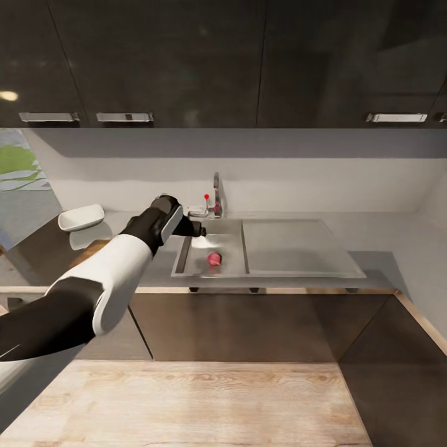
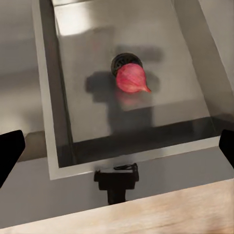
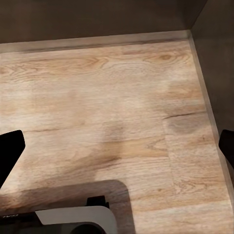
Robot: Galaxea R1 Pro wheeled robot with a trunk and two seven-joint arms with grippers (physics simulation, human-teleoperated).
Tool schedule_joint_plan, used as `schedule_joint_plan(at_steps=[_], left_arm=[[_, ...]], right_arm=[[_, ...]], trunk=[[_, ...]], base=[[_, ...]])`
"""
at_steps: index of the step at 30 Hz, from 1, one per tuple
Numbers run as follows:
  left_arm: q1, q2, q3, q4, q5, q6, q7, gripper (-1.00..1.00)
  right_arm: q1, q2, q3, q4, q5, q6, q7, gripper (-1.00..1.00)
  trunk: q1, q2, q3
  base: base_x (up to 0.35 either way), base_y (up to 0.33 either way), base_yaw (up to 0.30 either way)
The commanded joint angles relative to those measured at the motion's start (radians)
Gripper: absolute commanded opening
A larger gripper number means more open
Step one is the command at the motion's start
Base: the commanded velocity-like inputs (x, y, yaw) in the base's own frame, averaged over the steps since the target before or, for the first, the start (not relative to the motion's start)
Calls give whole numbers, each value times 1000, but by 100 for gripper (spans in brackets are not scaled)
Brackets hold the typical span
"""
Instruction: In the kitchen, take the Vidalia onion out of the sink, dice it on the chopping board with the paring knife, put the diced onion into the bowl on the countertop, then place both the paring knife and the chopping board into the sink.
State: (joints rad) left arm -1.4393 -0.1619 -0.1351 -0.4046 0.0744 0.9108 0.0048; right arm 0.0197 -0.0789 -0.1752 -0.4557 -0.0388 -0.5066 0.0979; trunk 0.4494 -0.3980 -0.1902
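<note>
Vidalia onion [image 1: 213,259] is lying on the floor of the sink [image 1: 186,254] basin, at the centre of the head frame, small, pinkish-red and round. Seen from the left wrist camera, the onion [image 2: 130,78] is resting against the dark round drain [image 2: 123,60], its pointed tip facing away from the drain, and nothing is touching it. Left gripper [image 1: 200,232] is hovering above the basin's upper left corner, near the onion but apart from it; its fingertips [image 2: 10,151] are showing at opposite edges of the wrist frame, so the jaws are standing wide and holding nothing. Left arm [image 1: 112,273] is reaching from the lower left of the head frame across the countertop [image 1: 397,242] toward the basin. Chrome tap [image 1: 215,200] with its red knob [image 1: 207,196] is standing behind the basin, and the flat drainboard wing [image 1: 292,245] is extending to the right of it. White bowl [image 1: 81,217] is sitting on the countertop at the left of the head frame, well apart from the sink. A brown strip of the chopping board [image 1: 92,248] is showing just below the bowl, mostly hidden by the arm. Right gripper [image 3: 117,156] is pointing down over the pale wood floor [image 3: 112,97], its fingertips [image 3: 9,151] likewise at opposite frame edges, jaws wide and carrying nothing. Dark wall cabinets [image 1: 186,62] are spanning the top of the head frame.
</note>
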Motion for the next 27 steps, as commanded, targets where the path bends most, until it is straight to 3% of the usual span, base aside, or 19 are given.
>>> schedule_joint_plan(at_steps=[1, 4, 13, 27], left_arm=[[-3, 1, -8, 23, 8, -16, 1, 100], [-4, 3, -9, 65, 9, -45, 0, 100], [-4, 10, -9, 79, 7, -56, 0, 100], [5, 12, -10, 87, 7, -60, 0, 100]], right_arm=[[0, 1, -6, -1, -4, -1, 10, 100], [0, 0, -6, -1, -5, -1, 11, 100], [0, -1, -6, -2, -5, -1, 11, 100], [0, -1, -7, -3, -6, 0, 10, 100]], trunk=[[1, -2, -2], [1, -2, -2], [1, -2, -2], [1, -2, -2]], base=[[0, 0, 0], [0, 0, 0], [15, -13, 0], [209, -210, 0]])
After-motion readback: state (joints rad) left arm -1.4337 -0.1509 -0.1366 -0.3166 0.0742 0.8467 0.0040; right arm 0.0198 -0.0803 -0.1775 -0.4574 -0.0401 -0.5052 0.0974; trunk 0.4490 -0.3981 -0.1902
